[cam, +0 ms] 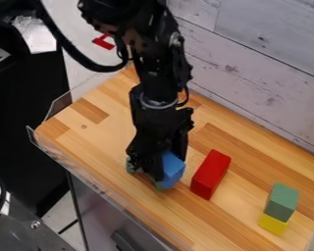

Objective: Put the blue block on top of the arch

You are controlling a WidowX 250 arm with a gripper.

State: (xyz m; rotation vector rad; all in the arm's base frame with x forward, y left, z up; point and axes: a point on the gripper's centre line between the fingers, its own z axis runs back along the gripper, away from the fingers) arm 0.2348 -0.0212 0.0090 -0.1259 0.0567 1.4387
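In the camera view, the arm comes in from the top edge and the end effector (153, 165) hangs low over the wooden desk (97, 139), pointing down at the work. The blue block (174, 169) is right at its lower end, on the right-hand side in the view and partly hidden behind its black parts. Whether the end effector is spread apart or clamped on that block, I cannot tell.

Directly below the end effector is the green arch (130, 166), mostly covered; one bit peeks out to the left of the end effector and another low down, beside the blue block. The blue block overlaps the arch in the view, but whether the two touch is hidden.

Just to the right of the end effector, near the blue block and apart from it, a long red block (211, 175) lies slantwise on the desk. Well apart from the end effector, farther right and lower in the view, a green block (281, 201) sits on a yellow block (273, 224).

To the left of the end effector, a clear plastic guard (43, 145) runs along the edge of the desk. Behind the end effector and off to its right stands a wall of pale planks (251, 73).
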